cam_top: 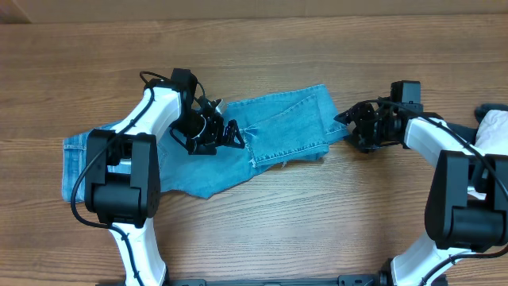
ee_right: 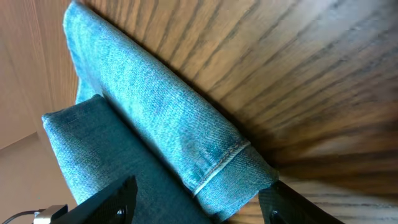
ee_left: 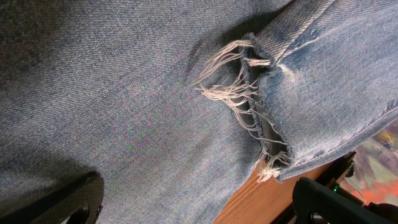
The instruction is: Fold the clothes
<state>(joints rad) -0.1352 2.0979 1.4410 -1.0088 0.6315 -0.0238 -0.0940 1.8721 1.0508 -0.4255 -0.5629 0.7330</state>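
right claw (cam_top: 344, 127) around jeans (cam_top: 282, 127) fold

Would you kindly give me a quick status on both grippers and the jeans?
Left gripper open over frayed hem. Right gripper straddling folded edge of jeans, grip unclear. Jeans partly folded on table. Nothing in the way.

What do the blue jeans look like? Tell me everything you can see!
The jeans are light blue denim, slightly wrinkled, lying flat across the wooden table. One leg is folded back on top, so its frayed hem with loose white threads sits in the middle. A stitched seam shows at the folded right end. The left gripper is open over the hem. The right gripper straddles that fold; whether it pinches it is unclear.
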